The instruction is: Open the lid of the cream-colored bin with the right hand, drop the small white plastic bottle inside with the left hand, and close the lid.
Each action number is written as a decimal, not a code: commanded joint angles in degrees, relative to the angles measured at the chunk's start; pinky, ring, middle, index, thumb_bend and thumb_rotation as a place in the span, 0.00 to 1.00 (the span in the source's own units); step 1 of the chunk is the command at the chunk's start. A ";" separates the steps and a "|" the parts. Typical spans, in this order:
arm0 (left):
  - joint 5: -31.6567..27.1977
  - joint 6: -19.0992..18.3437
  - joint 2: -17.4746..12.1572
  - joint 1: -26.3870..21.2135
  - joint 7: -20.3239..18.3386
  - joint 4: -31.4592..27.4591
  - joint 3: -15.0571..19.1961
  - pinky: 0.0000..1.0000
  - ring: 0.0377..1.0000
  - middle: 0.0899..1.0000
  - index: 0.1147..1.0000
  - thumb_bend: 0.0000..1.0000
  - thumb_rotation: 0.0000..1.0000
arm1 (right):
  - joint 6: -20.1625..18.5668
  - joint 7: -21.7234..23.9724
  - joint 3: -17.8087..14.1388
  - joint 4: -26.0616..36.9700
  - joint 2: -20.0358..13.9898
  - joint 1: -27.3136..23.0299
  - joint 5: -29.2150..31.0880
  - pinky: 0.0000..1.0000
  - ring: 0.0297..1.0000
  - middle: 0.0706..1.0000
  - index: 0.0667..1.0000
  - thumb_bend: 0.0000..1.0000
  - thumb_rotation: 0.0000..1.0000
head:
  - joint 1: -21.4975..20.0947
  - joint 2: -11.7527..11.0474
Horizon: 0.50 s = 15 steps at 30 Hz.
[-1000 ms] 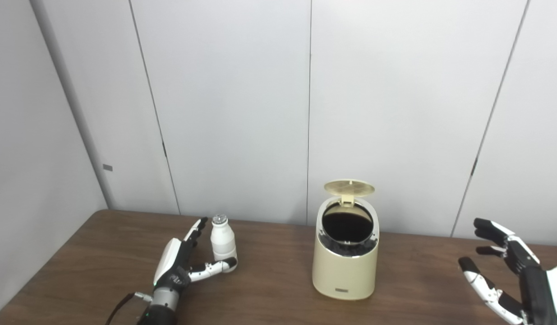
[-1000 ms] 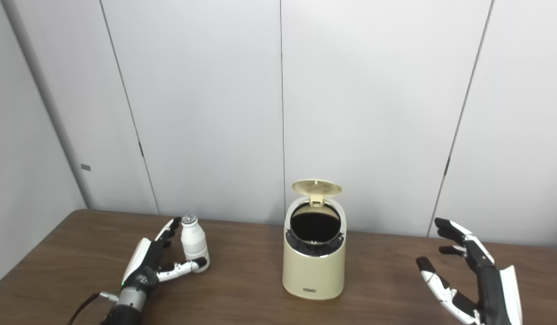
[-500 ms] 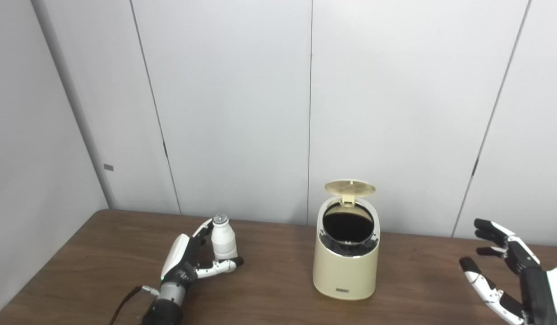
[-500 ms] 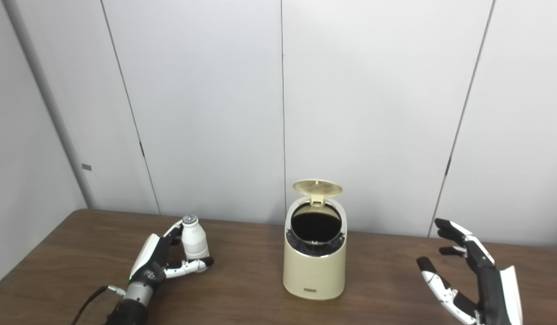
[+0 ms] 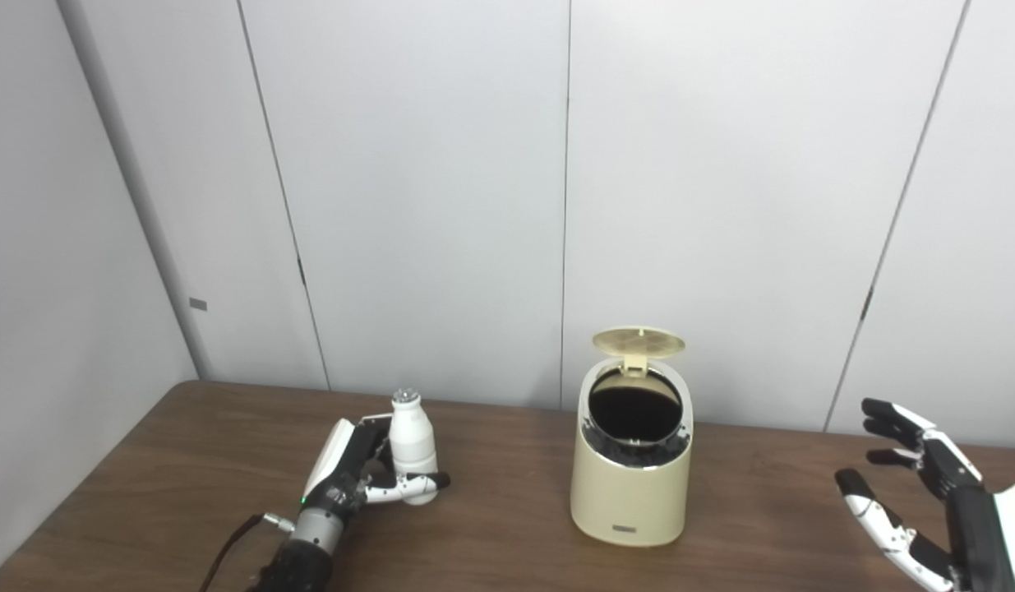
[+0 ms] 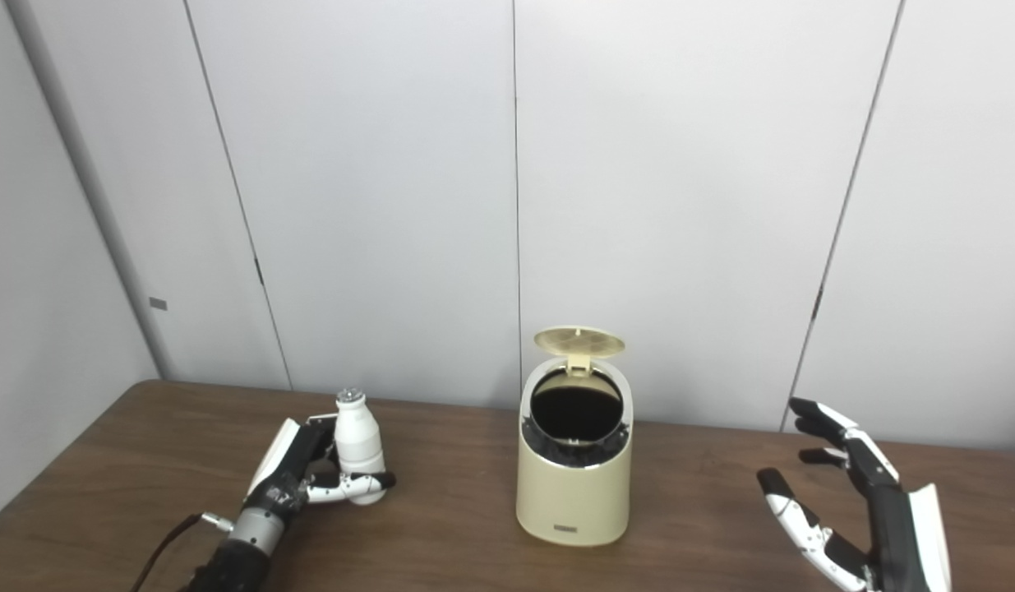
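Note:
The cream-colored bin [image 5: 630, 481] stands on the brown table [image 5: 491, 526] right of centre. Its round lid [image 5: 639, 341] is tipped up at the back and the dark opening [image 5: 634, 413] shows. The small white plastic bottle [image 5: 412, 448] with a silvery cap stands upright left of the bin. My left hand [image 5: 351, 477] is closed around it, fingers behind it and thumb across its base. My right hand [image 5: 926, 501] is open and empty, far to the right of the bin near the picture's edge.
Grey wall panels [image 5: 441, 205] rise right behind the table's far edge. The table's left edge runs along a side wall [image 5: 55, 288]. A cable [image 5: 228, 551] trails from my left wrist.
My left hand has moved right and its fingers have closed around the bottle, which has shifted slightly right. The bin, lid and right hand have not moved.

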<state>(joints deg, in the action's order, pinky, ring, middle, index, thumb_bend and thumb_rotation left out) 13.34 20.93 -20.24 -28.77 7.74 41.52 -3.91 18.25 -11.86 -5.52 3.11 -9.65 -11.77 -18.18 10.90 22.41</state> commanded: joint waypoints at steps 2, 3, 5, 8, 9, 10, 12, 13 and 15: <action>0.54 -0.39 0.19 0.60 -2.25 0.77 -1.20 0.38 0.44 0.44 0.40 0.50 0.00 | 0.97 -0.07 -0.24 2.06 -0.25 -1.11 0.29 0.62 0.76 0.77 0.73 0.20 0.39 | 0.06 0.08; 0.54 -0.40 0.18 0.64 -2.21 0.68 -1.24 0.38 0.44 0.43 0.40 0.50 0.00 | 0.92 -0.06 -0.22 2.11 -0.24 -1.09 0.23 0.62 0.76 0.77 0.73 0.20 0.39 | 0.09 0.08; 0.56 -0.48 0.15 0.72 -2.17 0.48 -1.29 0.39 0.44 0.43 0.40 0.50 0.00 | 0.98 0.04 -0.19 2.08 -0.25 -1.08 0.41 0.62 0.76 0.77 0.73 0.19 0.37 | 0.09 0.08; -0.21 -0.18 0.15 0.82 -2.61 0.41 -1.03 0.39 0.44 0.43 0.41 0.50 0.00 | 1.13 0.05 -0.12 1.94 -0.21 -1.08 0.49 0.62 0.76 0.78 0.74 0.19 0.33 | -0.02 0.10; -0.58 -0.12 0.11 0.86 -2.84 0.41 -0.91 0.39 0.44 0.43 0.41 0.50 0.00 | 1.17 0.16 -0.06 1.90 -0.14 -1.08 0.80 0.62 0.76 0.78 0.74 0.19 0.32 | -0.08 0.07; -0.87 0.25 0.05 0.84 -2.92 0.60 -0.83 0.38 0.44 0.43 0.41 0.50 0.00 | 1.23 0.21 0.00 1.85 -0.09 -1.10 0.93 0.62 0.76 0.78 0.74 0.19 0.32 | -0.17 -0.01; -0.99 0.93 -0.08 0.84 -2.79 0.75 -0.78 0.38 0.44 0.43 0.42 0.50 0.00 | 1.25 0.21 0.08 1.82 -0.02 -1.12 0.96 0.62 0.76 0.78 0.74 0.19 0.32 | -0.34 -0.06; -0.69 1.22 -0.18 0.92 -2.44 0.42 -0.81 0.38 0.44 0.43 0.41 0.50 0.00 | 1.10 0.16 0.10 1.94 0.03 -1.11 0.78 0.62 0.76 0.78 0.74 0.19 0.32 | -0.45 -0.06; 0.20 1.04 -0.29 1.31 -1.52 -1.42 -0.77 0.39 0.44 0.43 0.41 0.50 0.00 | 0.85 0.03 0.09 2.15 0.11 -1.08 0.39 0.62 0.76 0.78 0.74 0.19 0.33 | -0.63 -0.03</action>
<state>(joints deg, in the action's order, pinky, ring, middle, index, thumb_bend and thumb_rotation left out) 12.38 22.38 -20.24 -28.45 7.19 41.28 -3.97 18.24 -11.67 -5.28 3.39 -9.41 -11.71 -17.92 10.37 22.41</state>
